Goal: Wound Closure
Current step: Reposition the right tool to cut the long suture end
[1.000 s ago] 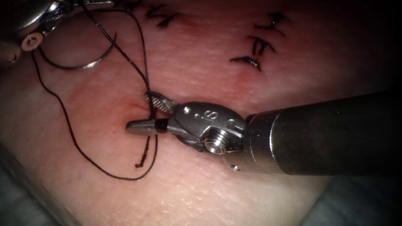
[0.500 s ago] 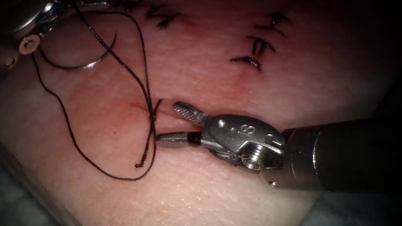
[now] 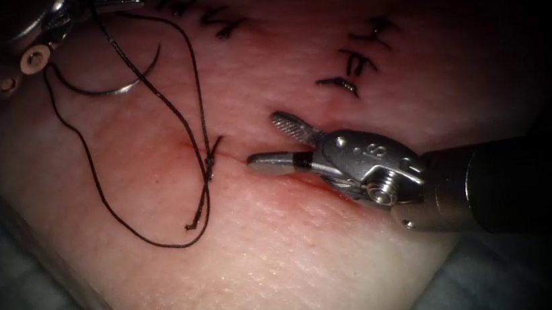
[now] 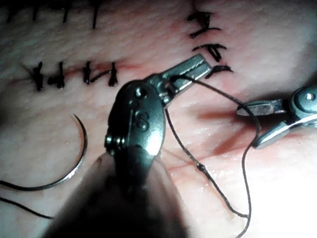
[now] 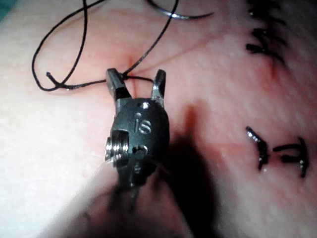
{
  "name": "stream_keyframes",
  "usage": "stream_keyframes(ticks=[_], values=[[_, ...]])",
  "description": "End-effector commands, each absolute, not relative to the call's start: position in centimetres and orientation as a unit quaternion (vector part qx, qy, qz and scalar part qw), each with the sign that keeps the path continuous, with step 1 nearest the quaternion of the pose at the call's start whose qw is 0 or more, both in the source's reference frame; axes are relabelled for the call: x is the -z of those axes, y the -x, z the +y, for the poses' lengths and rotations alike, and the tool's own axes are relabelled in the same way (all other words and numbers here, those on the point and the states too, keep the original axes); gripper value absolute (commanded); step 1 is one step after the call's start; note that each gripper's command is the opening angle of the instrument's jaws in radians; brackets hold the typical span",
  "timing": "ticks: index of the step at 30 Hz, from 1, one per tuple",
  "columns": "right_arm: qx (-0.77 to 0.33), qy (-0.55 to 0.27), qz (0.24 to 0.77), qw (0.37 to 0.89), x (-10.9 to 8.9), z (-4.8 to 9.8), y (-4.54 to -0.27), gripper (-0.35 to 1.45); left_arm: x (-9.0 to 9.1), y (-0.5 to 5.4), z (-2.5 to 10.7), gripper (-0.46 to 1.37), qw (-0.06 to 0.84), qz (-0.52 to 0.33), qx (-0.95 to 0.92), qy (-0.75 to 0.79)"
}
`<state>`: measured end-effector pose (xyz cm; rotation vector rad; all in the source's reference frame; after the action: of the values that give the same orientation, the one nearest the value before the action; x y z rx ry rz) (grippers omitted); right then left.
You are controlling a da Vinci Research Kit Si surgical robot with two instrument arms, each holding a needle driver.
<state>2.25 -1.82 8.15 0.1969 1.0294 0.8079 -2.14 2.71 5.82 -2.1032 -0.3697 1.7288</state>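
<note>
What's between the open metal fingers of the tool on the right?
Nothing: the right tool stands open and empty over bare tissue, right of the knotted thread. The tissue directly under its lower finger is hidden.

Ahead of the right tool (image 3: pixel 268 143), whose jaws stand spread and hold nothing, the knotted thread (image 3: pixel 207 156) rises across the cut (image 3: pixel 278 175), barring the way forward. Beyond the knot, a long loop of thread with its cut end (image 3: pixel 191 224) lies over the tissue (image 3: pixel 286 262). Bare tissue lies open on the near side of the right tool. The left tool (image 4: pixel 190 69), clamped on the thread, sits well apart. Beside it the needle (image 3: pixel 114 88) lies free on the surface, and finished stitches (image 3: pixel 354 59) crowd the far side.
</note>
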Motion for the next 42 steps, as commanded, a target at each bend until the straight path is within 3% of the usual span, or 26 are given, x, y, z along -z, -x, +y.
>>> stream_keyframes(ticks=[1,18,42], values=[[-0.375,-0.090,0.479,0.789,-8.21,-1.82,-2.29,1.15,-5.79,2.14,2.71,-0.35,0.192,-0.134,-0.617,0.752],[-0.378,-0.070,0.475,0.792,-8.77,-1.87,-3.02,1.18,-5.54,2.14,2.79,-0.35,0.185,-0.125,-0.616,0.756],[-0.378,-0.061,0.465,0.798,-8.98,-1.83,-3.20,1.17,-5.32,2.14,2.79,-0.35,0.182,-0.117,-0.616,0.757]])
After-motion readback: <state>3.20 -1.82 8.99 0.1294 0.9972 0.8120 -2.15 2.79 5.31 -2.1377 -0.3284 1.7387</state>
